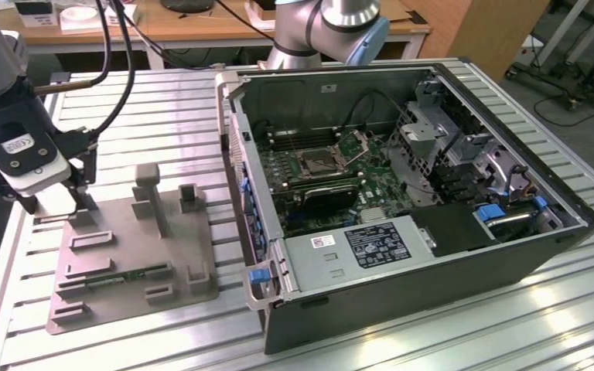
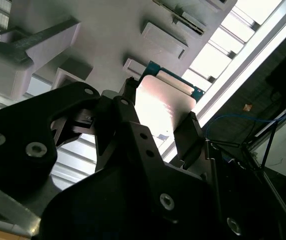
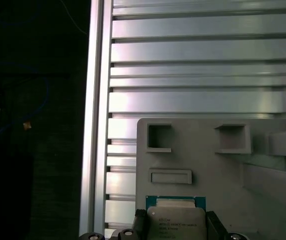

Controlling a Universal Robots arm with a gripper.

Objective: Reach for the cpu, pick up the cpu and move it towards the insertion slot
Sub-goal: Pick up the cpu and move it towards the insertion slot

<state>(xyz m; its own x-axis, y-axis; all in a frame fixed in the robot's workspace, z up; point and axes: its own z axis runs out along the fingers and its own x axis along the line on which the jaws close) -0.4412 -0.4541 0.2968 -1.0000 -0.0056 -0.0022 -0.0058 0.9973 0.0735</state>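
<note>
"While the arm (image 1: 13, 116) hangs over the grey tray (image 1: 132, 255) at the exterior view's left, where is the chip (image 2: 165, 102) (image 3: 175, 222)?"

"Between the jaws. In both wrist views its silver top faces up with a green rim around it. 1 dark finger (image 2: 190, 125) sits against each of 2 opposite edges, so the jaws are closed on it."

"Is it off the tray?"

"Yes. It is above a corner of the tray, close to the edge of the slatted metal surface (image 1: 173, 100)."

"And the socket (image 1: 323, 162)?"

"It lies on the green board inside the open computer case (image 1: 401, 286), a dark square in a shiny metal frame. The case stands on the same surface, just beside the tray at the exterior view's right. The socket is well apart from the chip."
</note>
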